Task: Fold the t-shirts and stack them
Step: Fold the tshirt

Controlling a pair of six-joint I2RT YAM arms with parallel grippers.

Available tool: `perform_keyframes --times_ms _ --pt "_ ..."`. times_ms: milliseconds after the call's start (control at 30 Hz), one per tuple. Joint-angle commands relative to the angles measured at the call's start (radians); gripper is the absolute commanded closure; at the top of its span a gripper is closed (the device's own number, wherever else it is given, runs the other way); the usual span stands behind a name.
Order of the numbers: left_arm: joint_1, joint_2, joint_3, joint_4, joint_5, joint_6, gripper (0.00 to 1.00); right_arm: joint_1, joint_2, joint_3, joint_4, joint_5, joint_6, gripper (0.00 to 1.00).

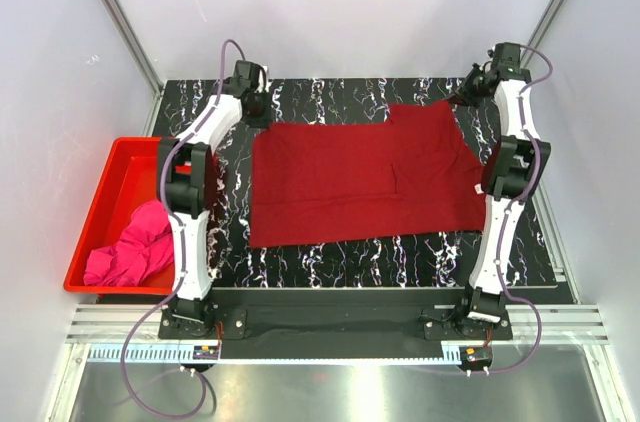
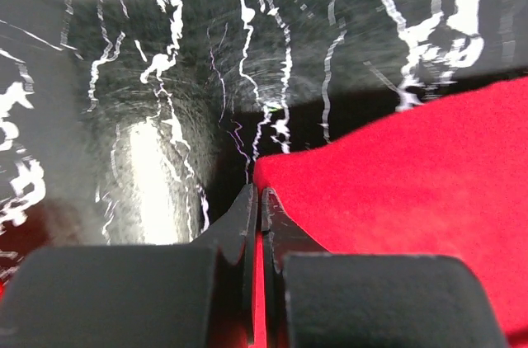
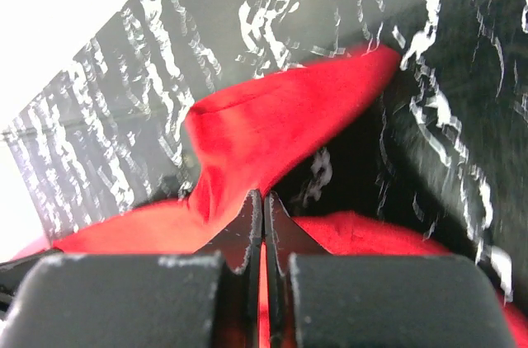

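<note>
A dark crimson t-shirt [image 1: 360,180] lies spread flat on the black marbled table [image 1: 330,264]. My left gripper [image 1: 256,107] sits at the shirt's far left corner and is shut on that corner of red cloth [image 2: 396,191], with fabric showing between its fingers [image 2: 244,224]. At the far right corner my right gripper [image 1: 476,92] is shut on the cloth too, and a fold of the shirt [image 3: 272,129] rises off the table in front of its fingers [image 3: 254,224]. A magenta pink t-shirt [image 1: 132,250] lies crumpled in the red bin [image 1: 105,182] at the left.
The red bin stands on the left part of the table, over its left edge, beside the left arm. White walls close in on the far side and both sides of the table. An aluminium rail [image 1: 330,327] runs along the near edge by the arm bases.
</note>
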Motion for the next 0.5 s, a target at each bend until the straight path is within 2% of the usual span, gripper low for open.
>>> perform_keyframes --times_ms 0,167,333,467 --pt "-0.004 -0.108 -0.027 0.034 -0.025 -0.007 1.0 0.007 -0.145 -0.079 -0.025 -0.048 0.002 1.0" --pt "-0.013 -0.151 -0.07 -0.008 -0.048 -0.033 1.0 0.004 -0.286 -0.236 -0.006 -0.015 0.003 1.0" --pt "-0.023 -0.185 -0.116 -0.046 -0.083 -0.07 1.0 -0.004 -0.348 -0.349 -0.035 -0.024 -0.003 1.0" --pt "-0.029 -0.222 -0.171 -0.066 -0.14 -0.086 1.0 -0.018 -0.437 -0.461 -0.02 0.027 -0.006 1.0"
